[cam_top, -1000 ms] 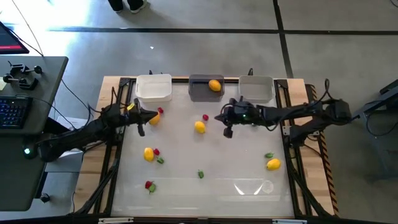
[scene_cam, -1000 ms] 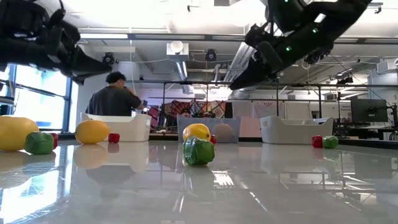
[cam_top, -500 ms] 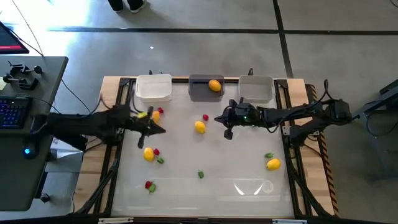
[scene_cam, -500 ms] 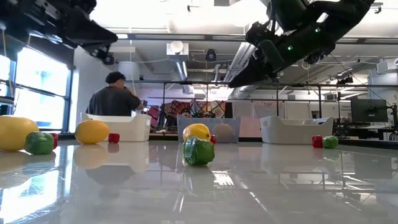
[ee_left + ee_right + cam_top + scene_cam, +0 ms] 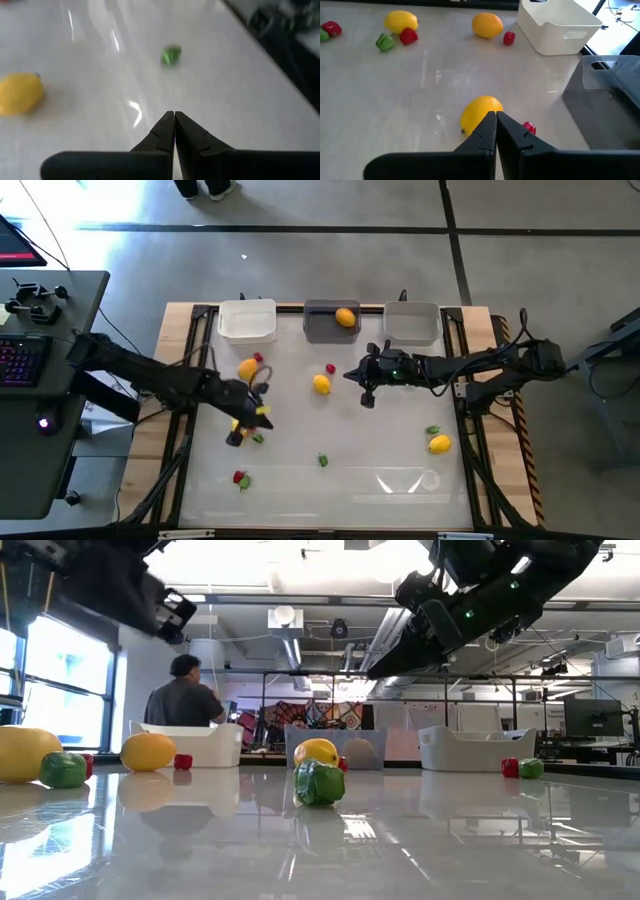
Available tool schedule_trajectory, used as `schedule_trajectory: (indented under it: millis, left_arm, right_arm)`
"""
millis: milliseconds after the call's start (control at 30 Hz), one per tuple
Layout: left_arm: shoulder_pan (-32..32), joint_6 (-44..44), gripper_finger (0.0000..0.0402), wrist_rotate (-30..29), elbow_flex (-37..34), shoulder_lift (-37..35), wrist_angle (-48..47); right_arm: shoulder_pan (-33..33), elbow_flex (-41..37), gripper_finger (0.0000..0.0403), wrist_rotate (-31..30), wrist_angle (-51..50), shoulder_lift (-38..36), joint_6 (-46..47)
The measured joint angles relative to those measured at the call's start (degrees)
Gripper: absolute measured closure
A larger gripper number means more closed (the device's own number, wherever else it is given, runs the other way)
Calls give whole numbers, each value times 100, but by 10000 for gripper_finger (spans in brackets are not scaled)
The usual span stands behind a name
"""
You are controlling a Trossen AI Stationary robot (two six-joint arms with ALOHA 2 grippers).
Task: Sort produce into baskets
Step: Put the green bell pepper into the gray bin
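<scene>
Three baskets stand in a row at the far edge: white (image 5: 247, 321), dark grey (image 5: 322, 326) with an orange fruit (image 5: 345, 317) in it, light grey (image 5: 411, 323). Produce lies scattered on the table. My left gripper (image 5: 263, 413) is shut and empty above the left part of the table, beside a yellow fruit (image 5: 238, 425) that its arm partly hides. My right gripper (image 5: 496, 115) is shut and empty in the air. It points at a yellow fruit (image 5: 480, 114) with a red bit (image 5: 529, 128) next to it, and stays apart from both.
An orange fruit (image 5: 248, 368) and a red bit (image 5: 258, 358) lie near the white basket. Green bits (image 5: 323, 461) and a red piece (image 5: 240, 478) lie toward the near edge. A yellow fruit (image 5: 439, 444) and a green bit (image 5: 432, 430) lie at the right. A person (image 5: 183, 700) is behind the table.
My left gripper has swung from beside the white basket toward the table's near edge and a little to the right, sinking a little, and stays shut. It now hangs over the yellow fruit at the left. The produce has not moved.
</scene>
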State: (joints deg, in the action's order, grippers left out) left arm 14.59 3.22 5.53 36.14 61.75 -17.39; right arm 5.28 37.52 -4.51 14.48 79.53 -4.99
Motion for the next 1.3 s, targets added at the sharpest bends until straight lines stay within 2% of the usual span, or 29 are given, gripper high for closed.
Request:
schedule_trajectory:
  millis: [167,367,500,733,1000,1300]
  left_arm:
    - [355,-200,371,-51,219,699,-515]
    - [726,-297,318,-304,369,1397,-766]
    - [813,-297,282,-648,525,1727,-1201]
    - [813,-255,244,-574,537,2139,-1390]
    - [813,-283,254,-561,535,2356,-1454]
    - [791,-301,316,-558,535,2359,-1456]
  right_arm:
    - [0,0,403,0,-2,0,2]
    - [0,0,403,-2,-2,0,2]
    - [0,0,403,-2,-3,2,2]
    - [0,0,403,-2,-4,2,2]
    - [0,0,403,-4,-4,2,2]
    - [0,0,403,-3,-4,2,2]
